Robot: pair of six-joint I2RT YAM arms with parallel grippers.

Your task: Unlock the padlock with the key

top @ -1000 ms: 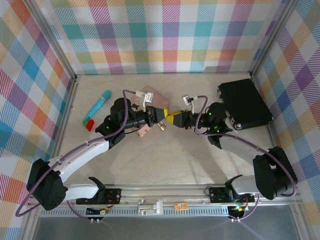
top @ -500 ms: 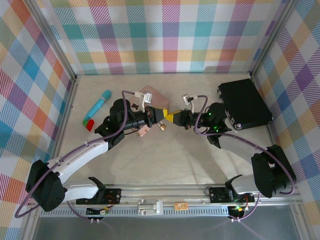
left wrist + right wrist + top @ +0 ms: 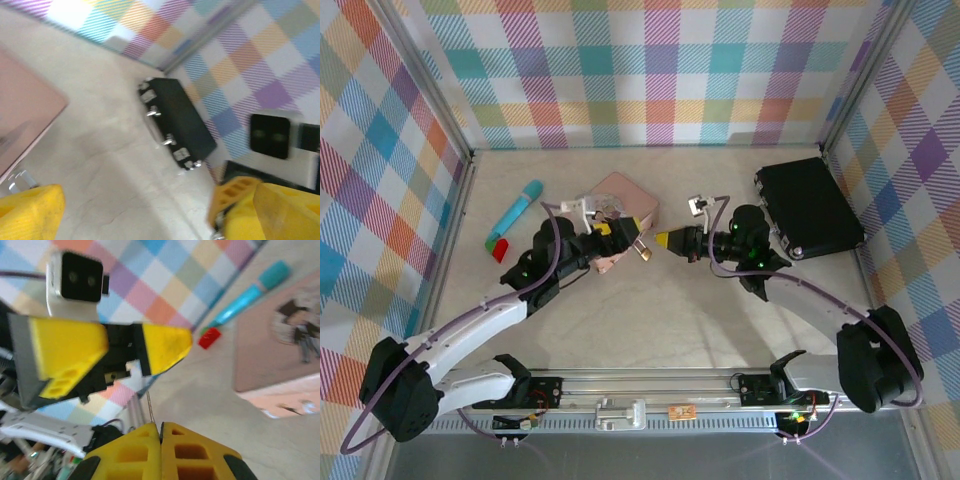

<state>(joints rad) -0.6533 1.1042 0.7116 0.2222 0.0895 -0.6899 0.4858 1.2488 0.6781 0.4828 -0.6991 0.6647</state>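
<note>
- The right gripper [image 3: 160,429] is pinching fully closed on the key [image 3: 149,409], whose thin grey sliver is sticking out past its fingertips.
- The padlock [image 3: 643,252] is lying on the table by the pink tin, well below both grippers.
- The left gripper is facing the right one with its jaws gaping wide, gripping nothing.
- The pink tin [image 3: 620,192] is lying just beyond the left gripper's fingers.
- The black case [image 3: 810,208] is lying behind the right gripper's wrist, well apart from the padlock.
</note>
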